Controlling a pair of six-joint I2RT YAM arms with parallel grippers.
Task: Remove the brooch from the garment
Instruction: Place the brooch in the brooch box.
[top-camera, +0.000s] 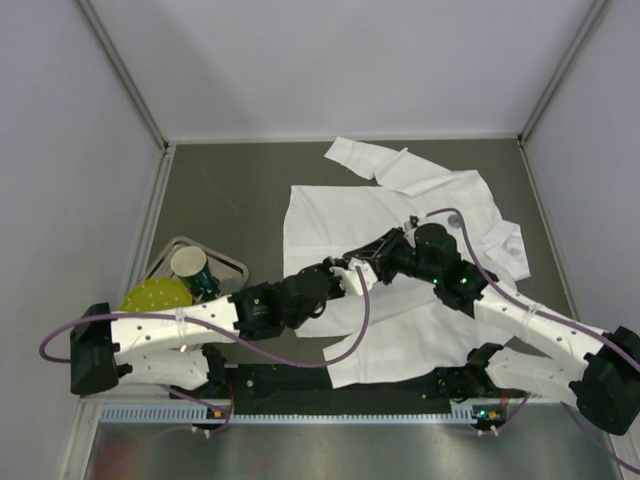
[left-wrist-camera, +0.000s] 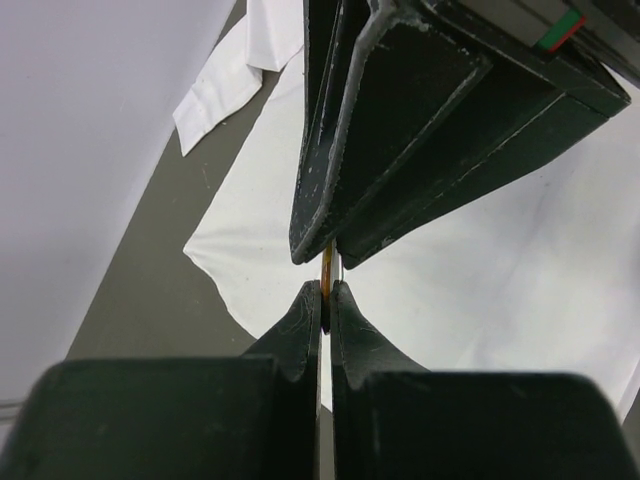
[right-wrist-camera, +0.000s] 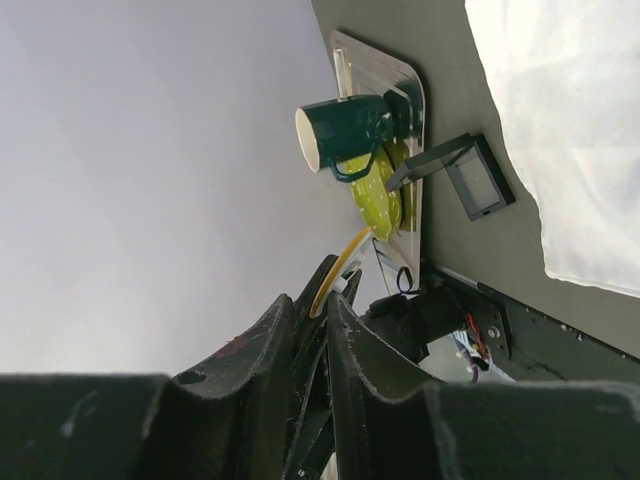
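Observation:
The garment (top-camera: 400, 210) is a big white shirt spread flat on the dark table; it also shows as white cloth (left-wrist-camera: 500, 280) far below the jaws and at the upper right (right-wrist-camera: 560, 120). The brooch (left-wrist-camera: 326, 272) is a thin yellow-orange disc with a white back, seen edge-on (right-wrist-camera: 340, 262) and held in the air apart from the cloth. My left gripper (left-wrist-camera: 326, 292) is shut on its lower edge. My right gripper (right-wrist-camera: 312, 305) comes from the opposite side and is closing on the upper edge. Both grippers meet tip to tip above the shirt's lower left part (top-camera: 352, 268).
A metal tray (top-camera: 235, 265) at the left holds a dark green mug (top-camera: 190, 265) and a yellow-green plate (top-camera: 155, 297). A small black square frame (right-wrist-camera: 475, 175) lies on the table between the tray and the shirt. A small grey round thing (top-camera: 453, 218) rests on the shirt. White walls enclose the table.

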